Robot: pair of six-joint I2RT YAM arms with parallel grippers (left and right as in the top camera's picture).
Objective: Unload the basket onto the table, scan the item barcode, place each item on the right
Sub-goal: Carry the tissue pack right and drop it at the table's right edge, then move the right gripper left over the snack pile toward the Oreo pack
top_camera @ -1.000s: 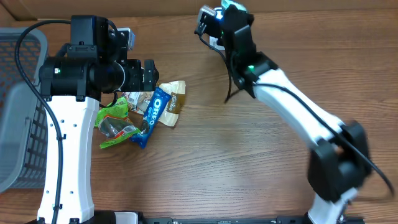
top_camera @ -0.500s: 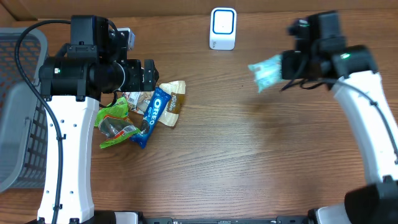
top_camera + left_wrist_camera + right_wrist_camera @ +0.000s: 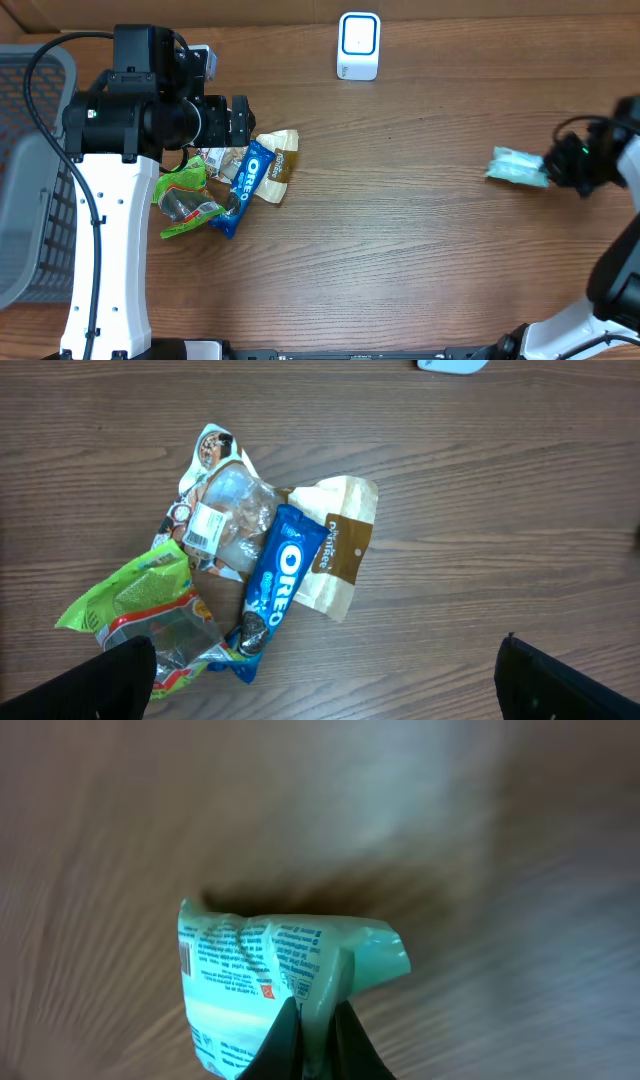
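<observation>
The wooden table [image 3: 400, 270] is carrying everything, with a grey basket [image 3: 30, 110] sitting at its left edge. The left gripper [image 3: 238, 120] is hovering over a snack pile, its jaws standing wide apart and gripping nothing. The right gripper [image 3: 315, 1035] is hanging at the table's far right, well apart from the white scanner [image 3: 358, 45] at the back edge, its jaws pinching a teal packet [image 3: 270, 970] by one crumpled end. In the pile, a green bag [image 3: 140, 600], a tan pouch [image 3: 335, 555] and an Oreo pack [image 3: 278, 575] are lying overlapped, the Oreo pack resting across the pouch's edge.
</observation>
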